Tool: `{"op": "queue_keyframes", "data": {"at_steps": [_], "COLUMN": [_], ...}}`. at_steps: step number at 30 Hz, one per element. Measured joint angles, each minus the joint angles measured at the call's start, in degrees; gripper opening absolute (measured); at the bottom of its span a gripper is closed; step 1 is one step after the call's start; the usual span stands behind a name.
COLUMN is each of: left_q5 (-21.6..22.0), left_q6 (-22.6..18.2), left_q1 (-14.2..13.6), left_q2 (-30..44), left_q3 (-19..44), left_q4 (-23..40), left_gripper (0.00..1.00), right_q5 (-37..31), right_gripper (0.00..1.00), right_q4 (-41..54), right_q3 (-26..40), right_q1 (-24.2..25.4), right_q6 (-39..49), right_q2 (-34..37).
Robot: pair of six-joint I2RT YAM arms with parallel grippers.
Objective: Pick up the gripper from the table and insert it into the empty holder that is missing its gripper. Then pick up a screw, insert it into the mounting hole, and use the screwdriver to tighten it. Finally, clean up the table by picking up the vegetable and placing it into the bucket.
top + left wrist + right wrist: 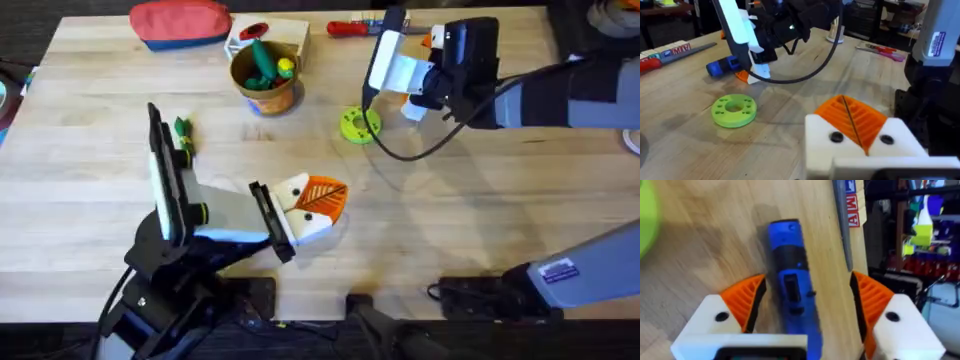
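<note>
Screwdriver: rear end cut off at the right wrist picture's edge between the spread orange pads; metal bit not discernible. In the overhead view, hidden beneath the right gripper.

Red-handled file: shaft partly covered by the right arm.

Vegetable: partly hidden behind the left arm's upright link; shape too small to tell.

Bucket: contents overlapping, individual toys indistinct.

Two arm grippers: left gripper, right gripper. One blue screwdriver. One red-handled file, far side. One lime-green disc. One tan bucket, toys inside. One loose green vegetable, left. One red pouch, far left. One white box.
</note>
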State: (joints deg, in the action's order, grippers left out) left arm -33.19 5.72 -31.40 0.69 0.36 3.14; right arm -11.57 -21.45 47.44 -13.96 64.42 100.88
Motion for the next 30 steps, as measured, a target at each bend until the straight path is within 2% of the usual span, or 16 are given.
{"op": "queue_keyframes", "data": {"at_steps": [2,4,7,8,13,16,19,20,23,26,30], "left_q5": [0.0,0.1,0.0,0.0,0.2,2.2,6.0,12.0,17.9,23.3,29.3], "left_q6": [-0.2,-0.2,-0.1,0.0,0.0,0.1,1.8,7.3,13.4,18.6,21.4], "left_q1": [0.0,0.0,0.0,0.0,0.0,0.0,0.0,0.0,0.0,0.0,0.0], "left_q2": [0.0,0.0,0.0,0.0,0.0,0.0,0.0,0.0,0.0,0.5,5.5], "left_q3": [0.0,0.0,0.0,0.0,0.0,0.0,0.0,0.1,2.4,9.1,20.7], "left_q4": [0.0,0.0,0.0,0.0,0.0,-0.3,-1.7,-2.1,5.1,16.1,25.4], "left_gripper": [0.16,0.434,0.913,0.966,0.988,0.988,0.987,0.986,0.985,0.986,0.986], "right_q5": [-1.2,-2.4,-3.3,-3.4,-3.4,-3.4,-3.4,-3.4,-3.4,-3.4,-3.4], "right_gripper": [0.99,0.991,0.991,0.991,0.992,0.991,0.991,0.991,0.99,0.991,0.991], "right_q4": [0.5,1.7,6.5,8.3,16.3,18.2,18.5,18.6,19.0,19.0,19.1], "right_q3": [0.0,0.0,-0.1,-0.3,-1.1,-1.1,-1.1,-1.1,-1.1,-1.1,-1.1], "right_q1": [-0.1,-0.2,-0.5,-0.7,-1.4,-1.4,-1.4,-1.4,-1.8,-3.1,-5.6], "right_q6": [-3.1,-6.4,-11.6,-13.4,-25.0,-33.0,-38.6,-41.8,-43.5,-44.4,-44.9], "right_q2": [0.0,-0.4,-2.7,-3.6,-11.3,-17.8,-23.4,-26.9,-28.7,-29.2,-29.2]}}
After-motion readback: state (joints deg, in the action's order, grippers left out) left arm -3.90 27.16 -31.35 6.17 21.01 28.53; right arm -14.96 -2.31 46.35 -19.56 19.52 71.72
